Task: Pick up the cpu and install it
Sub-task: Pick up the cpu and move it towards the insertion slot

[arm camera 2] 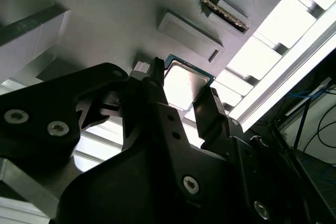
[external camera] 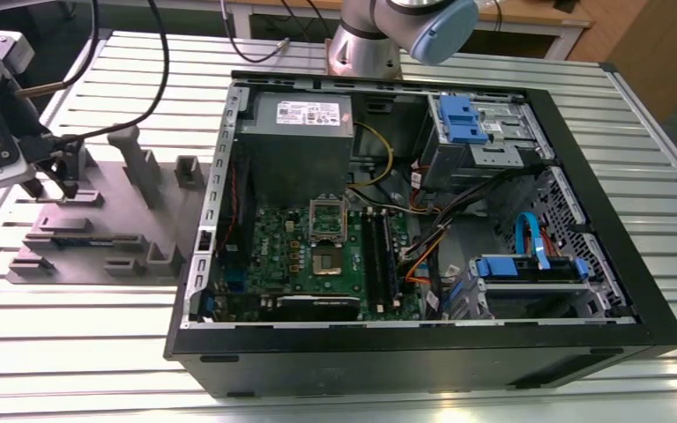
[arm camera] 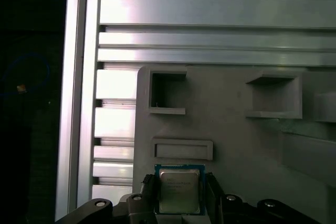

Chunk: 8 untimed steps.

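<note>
The cpu [arm camera: 179,191], its silver top facing up, sits at the edge of a grey holding fixture [external camera: 103,238], just beside a shallow raised rectangle moulded into that fixture. In both wrist views the black fingers [arm camera 2: 157,85] of the gripper [arm camera 2: 185,81] stand against two opposite edges of the chip, apparently pinching it. Whether the chip rests on the fixture or has left it cannot be told.

In the exterior view the gripper [external camera: 54,189] is low over the fixture, at the exterior view's left. The fixture lies on a slatted aluminium table [external camera: 80,352], beside an open computer case [external camera: 433,352]. Inside the case lies the green motherboard [external camera: 303,247], whose socket [external camera: 328,263] is well apart from the gripper.

Progress, as judged: the arm has reached the chip and the grasp looks made. Carrying the chip to the case and seating it in the socket are not yet done.
</note>
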{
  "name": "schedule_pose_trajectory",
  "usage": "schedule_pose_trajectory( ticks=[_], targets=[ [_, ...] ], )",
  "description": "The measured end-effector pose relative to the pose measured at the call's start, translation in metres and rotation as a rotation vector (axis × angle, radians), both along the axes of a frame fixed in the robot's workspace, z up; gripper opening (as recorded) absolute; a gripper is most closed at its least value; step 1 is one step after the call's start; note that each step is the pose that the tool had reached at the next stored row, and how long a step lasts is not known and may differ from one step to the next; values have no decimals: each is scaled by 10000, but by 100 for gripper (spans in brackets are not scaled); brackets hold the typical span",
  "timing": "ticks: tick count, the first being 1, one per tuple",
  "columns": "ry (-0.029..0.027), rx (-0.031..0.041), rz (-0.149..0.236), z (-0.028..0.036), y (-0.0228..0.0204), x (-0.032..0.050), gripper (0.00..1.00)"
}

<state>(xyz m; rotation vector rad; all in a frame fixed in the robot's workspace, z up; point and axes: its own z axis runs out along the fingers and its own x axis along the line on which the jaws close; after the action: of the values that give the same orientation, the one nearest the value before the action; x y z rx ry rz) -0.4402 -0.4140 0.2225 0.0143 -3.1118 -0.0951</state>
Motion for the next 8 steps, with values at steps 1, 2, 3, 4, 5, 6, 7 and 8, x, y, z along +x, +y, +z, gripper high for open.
schedule_pose_trajectory(
  ticks=[1, 2, 3, 4, 5, 6, 7, 8],
  targets=[
    [-1, 1, 0, 2, 0, 0, 47],
    [-2, 1, 0, 2, 0, 0, 47],
    [-3, 2, 0, 3, 0, 0, 47],
    [0, 0, 0, 6, 0, 0, 47],
    [0, 0, 0, 8, 0, 0, 47],
    [-1, 1, 0, 8, 0, 0, 47],
    [-1, 1, 0, 10, 0, 0, 47],
    [0, 0, 0, 11, 0, 0, 47]
  ],
)
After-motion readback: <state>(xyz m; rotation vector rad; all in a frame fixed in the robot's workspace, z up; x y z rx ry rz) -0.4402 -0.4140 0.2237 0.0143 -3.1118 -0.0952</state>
